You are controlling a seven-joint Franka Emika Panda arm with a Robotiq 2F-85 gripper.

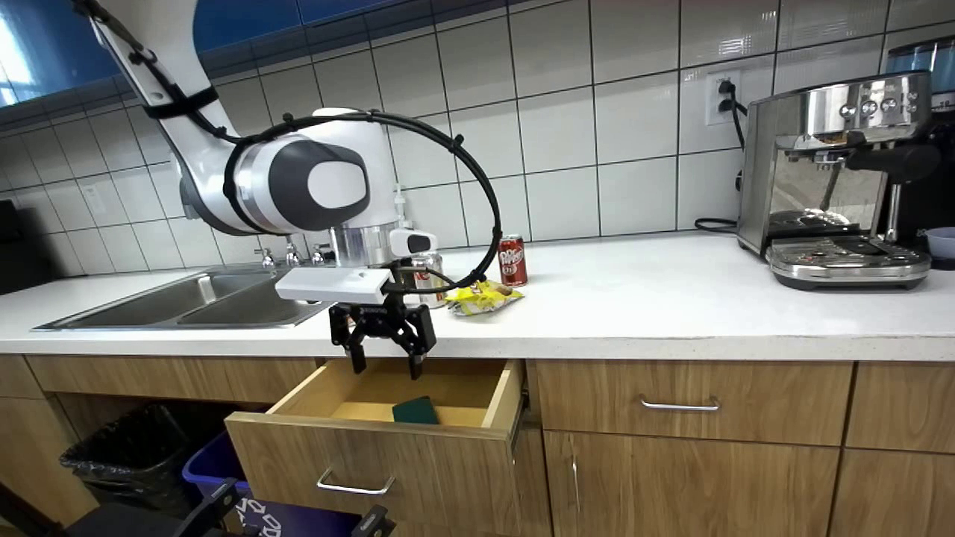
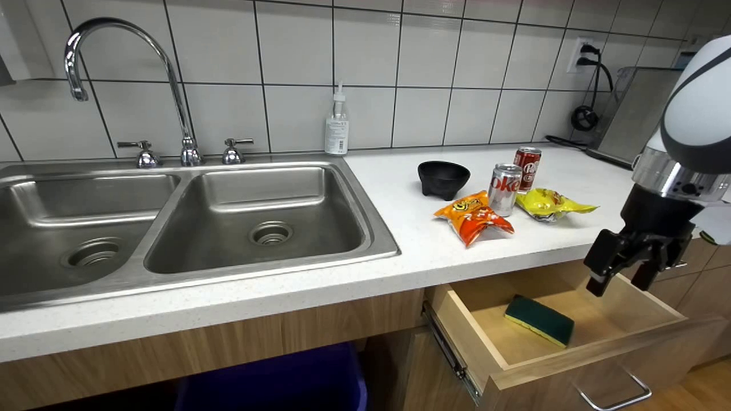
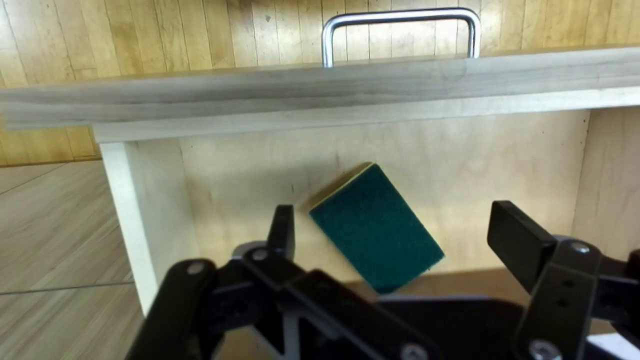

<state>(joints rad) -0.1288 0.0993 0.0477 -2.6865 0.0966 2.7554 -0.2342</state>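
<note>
Close at the near side, below the counter's edge [image 1: 709,347], a drawer [image 1: 373,451] stands pulled out, its metal handle [image 1: 355,491] facing outward. On the drawer's floor lies a sponge [image 3: 377,230], slantwise, green side up, apart from the front and side walls. Above the drawer hangs the gripper [image 1: 387,367], fingers spread well apart, holding nothing. By that reckoning the drawer's opening looks done, while the sponge is ungrasped and unlifted; the drawer is not closed. Farther back, on the counter, an orange packet [image 2: 473,217], a silver can [image 2: 504,191] and a yellow packet [image 2: 551,204] sit close together, untouched by the gripper, with a red can [image 2: 529,165] and a black bowl [image 2: 444,178] on their far side. Left is the sink [image 2: 165,220], a soap bottle [image 2: 337,130] behind it; far right, a coffee machine [image 1: 835,186].
</note>
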